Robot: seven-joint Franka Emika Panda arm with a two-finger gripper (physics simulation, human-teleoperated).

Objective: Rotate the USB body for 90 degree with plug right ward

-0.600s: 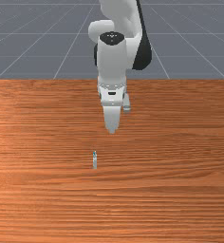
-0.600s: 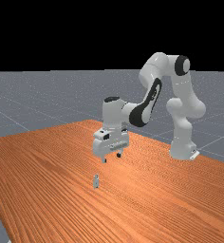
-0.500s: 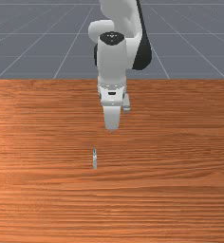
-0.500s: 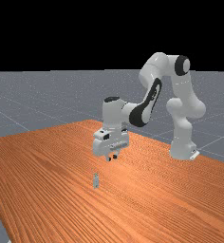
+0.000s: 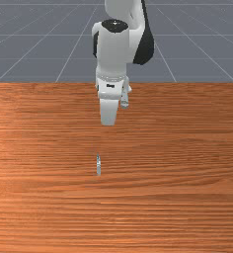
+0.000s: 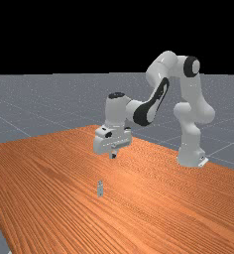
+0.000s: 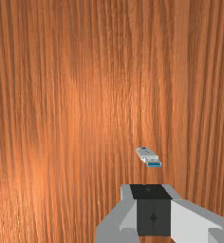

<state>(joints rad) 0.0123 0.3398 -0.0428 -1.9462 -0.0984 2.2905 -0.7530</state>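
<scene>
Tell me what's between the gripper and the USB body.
Bare wood tabletop is what shows between the gripper and the USB body in the wrist view, and likewise in the front view.

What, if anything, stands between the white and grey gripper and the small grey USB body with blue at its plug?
Nothing visible. The gripper hangs shut above the orange-brown wooden table, and the USB body stands upright on it, slightly toward the front view's left.
</scene>
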